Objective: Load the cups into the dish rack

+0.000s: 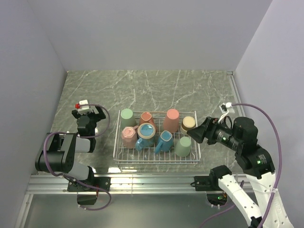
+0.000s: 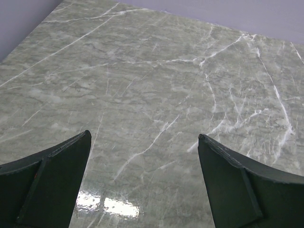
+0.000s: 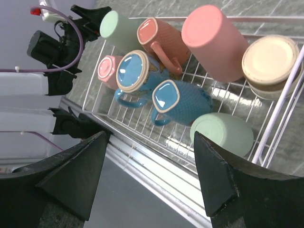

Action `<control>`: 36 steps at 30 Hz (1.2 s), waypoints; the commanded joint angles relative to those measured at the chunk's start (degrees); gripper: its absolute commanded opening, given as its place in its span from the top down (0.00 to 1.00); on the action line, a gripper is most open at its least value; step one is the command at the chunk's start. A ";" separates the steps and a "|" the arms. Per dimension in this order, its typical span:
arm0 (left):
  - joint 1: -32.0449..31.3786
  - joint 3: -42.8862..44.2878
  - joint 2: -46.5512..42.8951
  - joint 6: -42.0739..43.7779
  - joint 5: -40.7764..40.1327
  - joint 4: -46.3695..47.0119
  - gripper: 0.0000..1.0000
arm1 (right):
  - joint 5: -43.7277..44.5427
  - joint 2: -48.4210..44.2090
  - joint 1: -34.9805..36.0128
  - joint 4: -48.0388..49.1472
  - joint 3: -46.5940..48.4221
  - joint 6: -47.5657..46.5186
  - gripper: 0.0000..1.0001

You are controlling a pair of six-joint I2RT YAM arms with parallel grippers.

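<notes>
Now all eight cups (image 1: 171,119) sit mouth-down inside the dish rack (image 1: 156,163). The right gripper (image 1: 194,134) hangs just off the rack's right rim, its jaws spread apart. The left gripper (image 1: 89,115), also spread wide, hovers over the marble table (image 1: 166,90), apart from the rack's left edge.

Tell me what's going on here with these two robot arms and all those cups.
Two robot arms are loading cups into a white dish rack, and the job looks done: all eight cups sit in the rack, mostly bottom up. Neither arm holds anything. The left gripper is open over the table left of the rack; the right gripper is open by the rack's right end, near the brown cup.
</notes>
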 commanded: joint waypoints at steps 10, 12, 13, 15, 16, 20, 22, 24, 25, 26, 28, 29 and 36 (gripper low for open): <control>0.11 -0.02 -0.77 0.77 1.22 3.57 0.01 | -1.83 -12.74 0.39 -7.50 -4.20 4.67 0.12; 0.11 0.06 -0.69 0.77 1.22 3.48 0.01 | -1.58 -13.18 0.30 -8.56 -4.46 5.02 0.13; 0.11 -0.02 -0.77 0.77 1.22 3.57 0.01 | -1.40 -13.70 0.30 -8.39 -4.64 5.98 0.12; 0.11 -0.02 -0.77 0.77 1.22 3.57 0.01 | -1.31 -15.11 0.39 -8.04 -5.16 6.69 0.12; 0.11 -0.02 -0.69 0.77 1.22 3.57 0.01 | -1.31 -15.29 0.30 -7.95 -5.34 7.21 0.12; 0.11 -0.02 -0.77 0.77 1.22 3.48 0.01 | -1.75 -15.47 0.30 -7.87 -5.52 7.39 0.12; 0.11 -0.02 -0.77 0.77 1.22 3.48 0.01 | -2.19 -15.82 0.30 -7.52 -5.43 7.74 0.13; 0.11 -0.02 -0.68 0.77 1.22 3.48 0.01 | -2.19 -16.17 0.39 -7.43 -5.17 8.01 0.12; 0.11 -0.02 -0.77 0.77 1.22 3.48 0.01 | -2.10 -16.26 0.30 -7.60 -5.16 8.09 0.13; 0.11 -0.02 -0.69 0.77 1.22 3.48 0.01 | -1.93 -16.34 0.30 -7.78 -4.73 8.09 0.12; 0.11 -0.02 -0.77 0.77 1.22 3.48 0.01 | -1.92 -16.35 0.30 -8.04 -4.55 8.01 0.12; 0.11 -0.02 -0.77 0.77 1.22 3.48 0.01 | -2.01 -16.35 0.30 -8.04 -4.46 7.92 0.12; 0.11 -0.03 -0.77 0.77 1.22 3.57 0.01 | -3.49 -15.99 0.39 -7.52 -4.28 6.95 0.16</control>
